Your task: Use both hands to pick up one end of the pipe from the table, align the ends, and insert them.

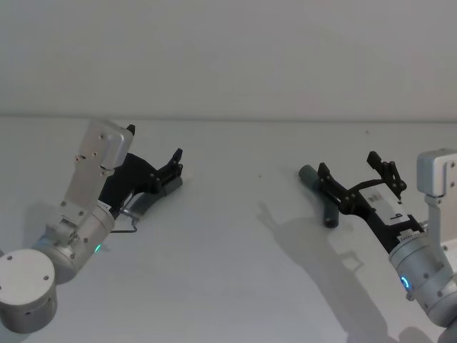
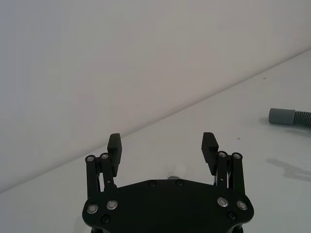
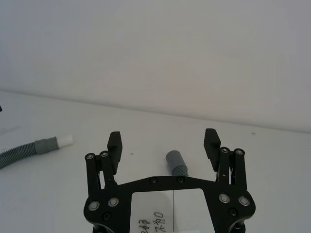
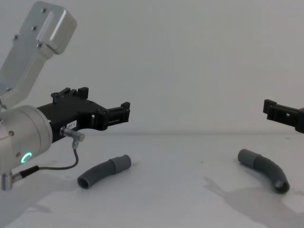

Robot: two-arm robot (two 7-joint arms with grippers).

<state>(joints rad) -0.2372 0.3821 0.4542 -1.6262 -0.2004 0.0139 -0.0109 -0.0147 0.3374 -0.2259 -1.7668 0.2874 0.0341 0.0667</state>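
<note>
On the white worktop (image 1: 228,286), left tool (image 1: 176,161) spread wide and empty above one dark-grey hose piece (image 4: 102,172), right tool (image 1: 348,163) likewise released, hovering over the other curved hose piece (image 4: 263,166), both pieces lying well apart.

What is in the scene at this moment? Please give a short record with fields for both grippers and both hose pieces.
left gripper: open, holds nothing, above the table
right gripper: open, holds nothing, above the table
left hose piece: lies on the table under the left gripper; has a whitish tip
right hose piece: lies on the table under the right gripper
join: not made, the pieces lie far apart
</note>
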